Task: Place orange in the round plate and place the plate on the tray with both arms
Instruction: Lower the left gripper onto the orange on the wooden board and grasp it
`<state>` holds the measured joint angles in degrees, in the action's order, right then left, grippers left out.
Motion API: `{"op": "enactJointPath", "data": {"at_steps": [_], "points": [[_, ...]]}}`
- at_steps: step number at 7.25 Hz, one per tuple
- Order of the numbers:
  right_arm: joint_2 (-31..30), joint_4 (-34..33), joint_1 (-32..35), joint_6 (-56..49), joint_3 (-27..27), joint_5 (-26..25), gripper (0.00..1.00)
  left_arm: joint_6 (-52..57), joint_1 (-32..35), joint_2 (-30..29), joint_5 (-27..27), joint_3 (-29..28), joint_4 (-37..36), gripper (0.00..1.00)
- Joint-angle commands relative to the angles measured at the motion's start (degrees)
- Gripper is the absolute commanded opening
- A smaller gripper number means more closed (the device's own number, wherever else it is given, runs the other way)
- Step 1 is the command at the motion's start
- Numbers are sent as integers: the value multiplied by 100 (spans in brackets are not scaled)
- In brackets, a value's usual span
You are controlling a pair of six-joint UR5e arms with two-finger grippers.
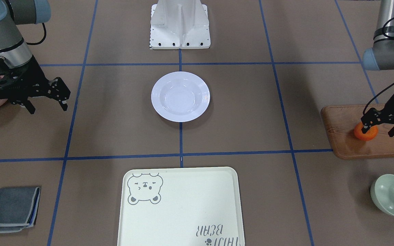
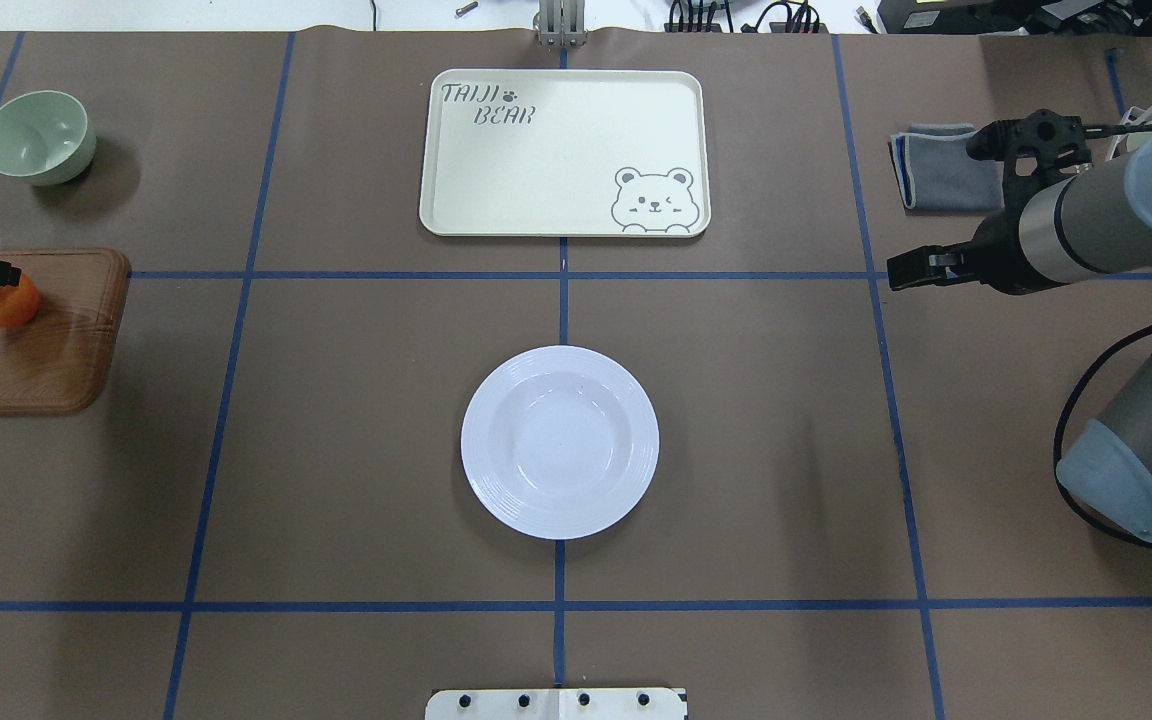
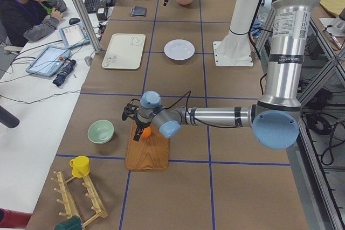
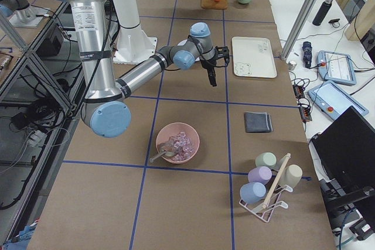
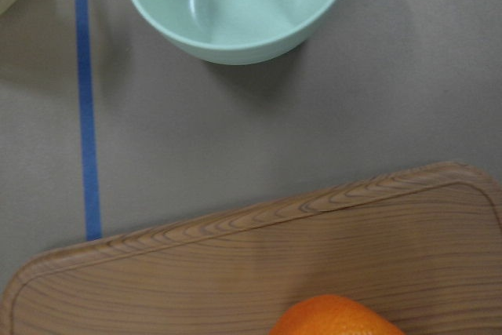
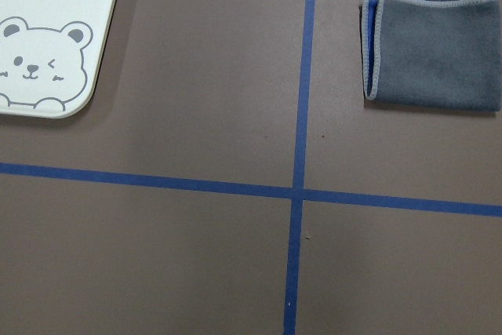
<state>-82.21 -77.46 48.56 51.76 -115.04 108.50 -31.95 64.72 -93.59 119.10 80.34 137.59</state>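
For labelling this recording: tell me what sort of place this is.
Probably a robotics lab: left arm and right arm at a table gridded with blue tape, a person at a side desk.

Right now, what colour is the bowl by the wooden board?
The bowl is pale green; best in left wrist view.

Brown table (image 2: 336,450) w/ blue grid (image 2: 563,300): round plate (image 2: 559,441) ctr, tray (image 2: 556,160), wood board (image 2: 46,360), green bowl (image 2: 37,136), grey cloth (image 2: 946,165).
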Motion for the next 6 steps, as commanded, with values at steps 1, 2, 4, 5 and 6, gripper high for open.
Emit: {"op": "enactJointPath", "data": {"at_steps": [1, 2, 4, 5, 6], "points": [[-5, 3, -127, 9, 17, -179, 100, -57, -3, -63, 252, 35, 30, 98], [3, 12, -162, 9, 26, -223, 100, -57, -3, -55, 393, 26, 31, 98], [4, 12, -154, 0, 69, -232, 100, -57, 15, 15, 499, 69, 22, 98], [4, 12, -180, 0, 78, -285, 100, 13, 23, 33, 639, 52, 22, 98], [4, 47, -197, 9, 131, -320, 100, 22, 24, 33, 632, 44, 4, 98]]}}
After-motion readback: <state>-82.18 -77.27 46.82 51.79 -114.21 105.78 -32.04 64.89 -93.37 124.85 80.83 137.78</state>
